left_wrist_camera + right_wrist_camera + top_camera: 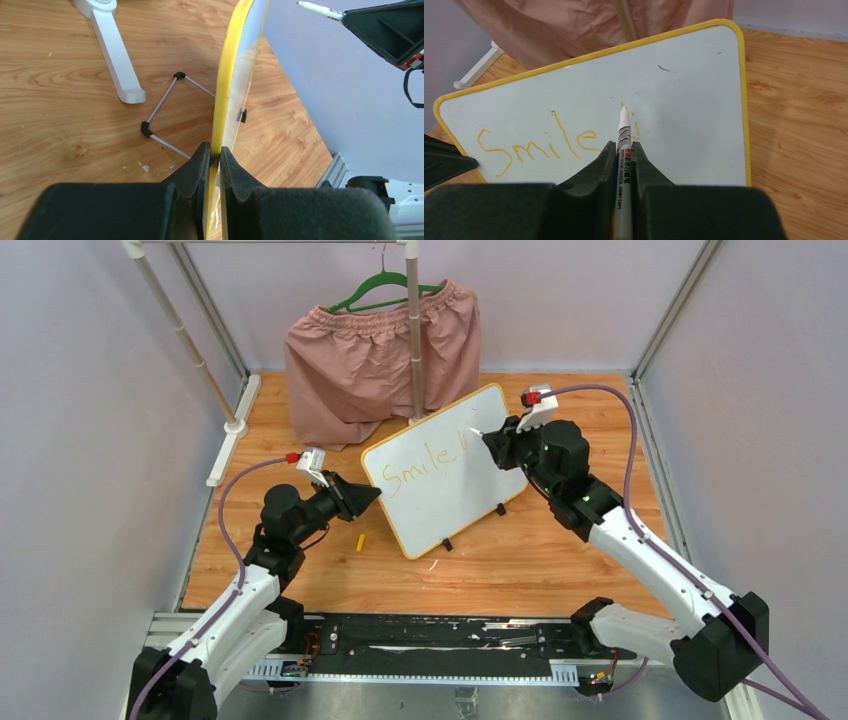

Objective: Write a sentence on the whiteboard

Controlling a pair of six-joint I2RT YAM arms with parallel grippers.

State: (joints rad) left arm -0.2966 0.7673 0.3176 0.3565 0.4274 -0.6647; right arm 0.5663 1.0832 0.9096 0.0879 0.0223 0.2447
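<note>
The whiteboard (445, 470) with its yellow frame stands tilted on the wooden floor in front of the pink shorts. My left gripper (372, 497) is shut on its left edge; the left wrist view shows the yellow frame (225, 90) pinched between both fingers. My right gripper (490, 440) is shut on a white marker (622, 150), whose pale tip is a little off the board surface. The sentence (539, 145) reads "Smile" in orange, with a short stroke (636, 131) beside the marker tip. My left gripper's tip (444, 162) shows at the board's left edge.
Pink shorts (380, 360) hang on a green hanger from a white clothes rack (413, 330) behind the board. The rack's foot (117, 60) and the board's wire stand (162, 112) lie on the floor. A small yellow cap (361, 540) lies near the board.
</note>
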